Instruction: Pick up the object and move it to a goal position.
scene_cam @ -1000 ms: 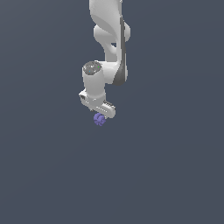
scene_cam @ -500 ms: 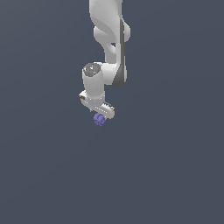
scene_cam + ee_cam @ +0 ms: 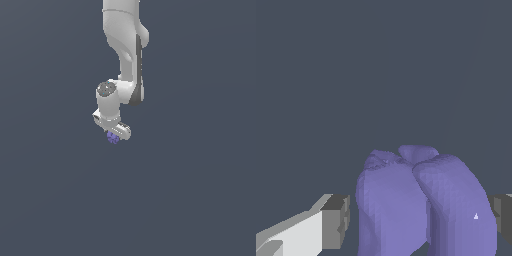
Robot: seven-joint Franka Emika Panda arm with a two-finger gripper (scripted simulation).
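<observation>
The object is a small lumpy purple-blue blob (image 3: 113, 138), under the white gripper (image 3: 114, 135) at the end of the white arm, near the middle of the exterior view. In the wrist view the blob (image 3: 423, 202) nearly fills the space between the two grey-tipped fingers (image 3: 336, 221), with one finger on each side of it. The gripper is open around the blob. Whether the blob touches the grey surface below cannot be told.
A plain dark grey surface (image 3: 190, 200) fills the scene around the arm. The white arm (image 3: 127, 55) comes down from the exterior view's top. No other objects show.
The blob has barely moved over the last second; the arm and gripper have come down toward it.
</observation>
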